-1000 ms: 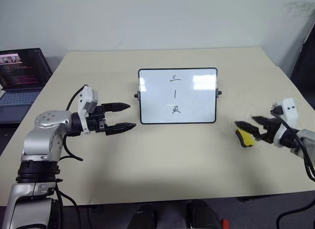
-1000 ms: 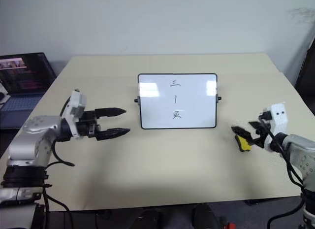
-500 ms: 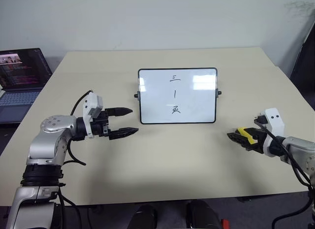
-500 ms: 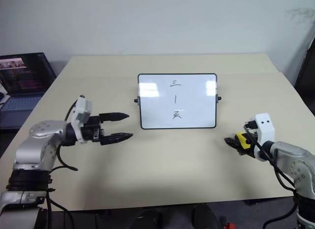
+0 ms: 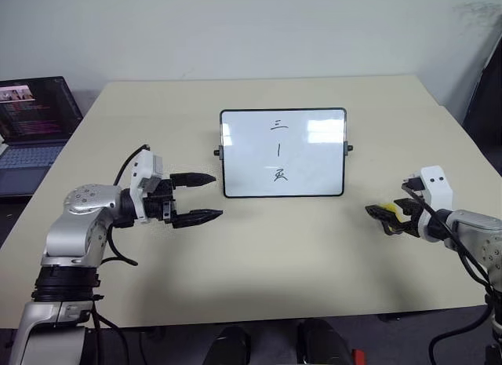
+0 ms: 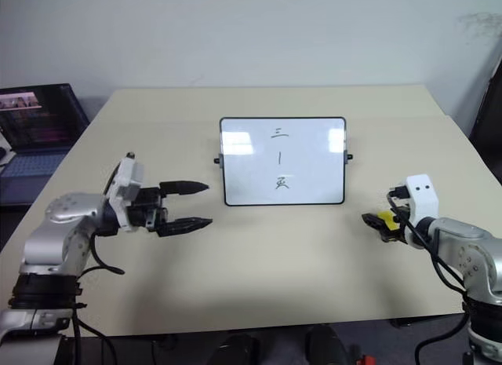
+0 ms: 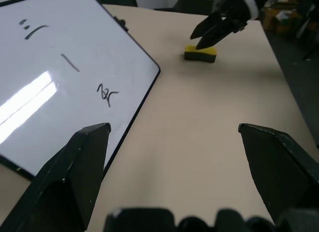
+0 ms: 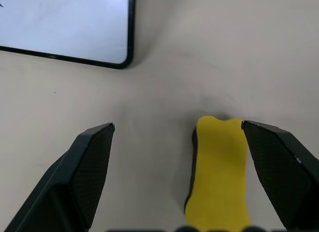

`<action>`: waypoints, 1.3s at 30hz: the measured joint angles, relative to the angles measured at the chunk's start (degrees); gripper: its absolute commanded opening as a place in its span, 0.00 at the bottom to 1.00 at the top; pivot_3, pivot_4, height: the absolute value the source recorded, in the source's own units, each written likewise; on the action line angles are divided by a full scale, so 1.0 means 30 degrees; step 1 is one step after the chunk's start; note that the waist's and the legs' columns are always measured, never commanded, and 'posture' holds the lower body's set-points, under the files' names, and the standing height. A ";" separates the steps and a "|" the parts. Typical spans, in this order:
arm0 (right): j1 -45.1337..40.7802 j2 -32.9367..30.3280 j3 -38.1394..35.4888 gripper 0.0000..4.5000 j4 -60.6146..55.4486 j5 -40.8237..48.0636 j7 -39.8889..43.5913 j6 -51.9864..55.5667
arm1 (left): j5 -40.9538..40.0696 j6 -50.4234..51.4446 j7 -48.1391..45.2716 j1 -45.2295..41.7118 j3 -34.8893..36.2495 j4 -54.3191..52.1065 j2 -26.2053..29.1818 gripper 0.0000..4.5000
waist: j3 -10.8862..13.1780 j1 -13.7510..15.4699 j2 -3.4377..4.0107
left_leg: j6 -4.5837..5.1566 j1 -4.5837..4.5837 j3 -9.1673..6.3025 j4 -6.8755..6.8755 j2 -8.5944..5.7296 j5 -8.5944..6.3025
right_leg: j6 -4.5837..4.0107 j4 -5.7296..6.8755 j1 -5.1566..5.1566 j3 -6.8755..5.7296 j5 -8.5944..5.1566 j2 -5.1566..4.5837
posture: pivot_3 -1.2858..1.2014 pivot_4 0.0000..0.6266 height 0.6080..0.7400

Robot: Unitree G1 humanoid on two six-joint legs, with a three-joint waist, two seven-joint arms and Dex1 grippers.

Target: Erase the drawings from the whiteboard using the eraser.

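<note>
- The eraser lies on the table, off to the right of the whiteboard and well apart from it.
- The right gripper is spread wide with nothing in its grip — the eraser sits between its fingers, close to one.
- The left gripper is open and empty, left of the board.
- The drawings are unerased.

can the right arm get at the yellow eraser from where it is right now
Probably yes. The right tool is open, and the eraser lies on the table between its two fingers, nearer one of them. Nothing stands between them; the whiteboard is well off to the side.
</note>
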 measured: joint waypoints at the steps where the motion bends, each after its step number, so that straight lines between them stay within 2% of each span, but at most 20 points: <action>1: -0.0100 -0.0001 0.0004 0.99 0.0093 -0.0115 -0.0003 0.0102 | -0.0048 -0.0068 -0.0240 0.0000 0.0001 -0.0014 0.0046 1.00 | 0.0000 -0.0005 0.0001 | 0.0000 0.0002 -0.0001 0.0000 0.0001 0.0000 | 0.0000 0.0001 0.0000 0.0000 0.0000 0.0001 | 0.52 0.24 1.00; 9: -0.0866 0.0038 0.0219 0.99 0.0880 -0.0816 -0.0345 0.0763 | -0.0108 -0.0157 -0.0833 0.0000 -0.0015 -0.0270 0.0056 1.00 | 0.0000 0.0001 0.0000 | 0.0002 -0.0002 -0.0005 0.0000 0.0001 -0.0001 | 0.0000 -0.0002 0.0000 -0.0002 0.0000 0.0006 | 0.52 0.24 1.00; 23: -0.0842 0.1707 0.0484 0.99 0.1602 -0.2435 -0.1623 0.1162 | 0.0222 -0.0201 -0.0969 0.0083 -0.0203 -0.0601 0.0064 1.00 | 0.0000 -0.0008 0.0000 | 0.0002 0.0000 -0.0005 -0.0002 0.0000 -0.0001 | 0.0000 0.0001 -0.0002 0.0000 0.0000 0.0008 | 0.52 0.24 1.00; 39: -0.1306 0.1742 0.0472 0.99 0.2528 -0.3268 -0.1626 0.0965 | 0.0174 0.0167 -0.0738 0.0196 -0.0203 -0.1185 0.0088 1.00 | 0.0000 -0.0016 0.0000 | 0.0004 0.0001 0.0000 -0.0002 0.0001 -0.0002 | 0.0000 -0.0001 -0.0002 0.0001 0.0000 0.0012 | 0.52 0.24 1.00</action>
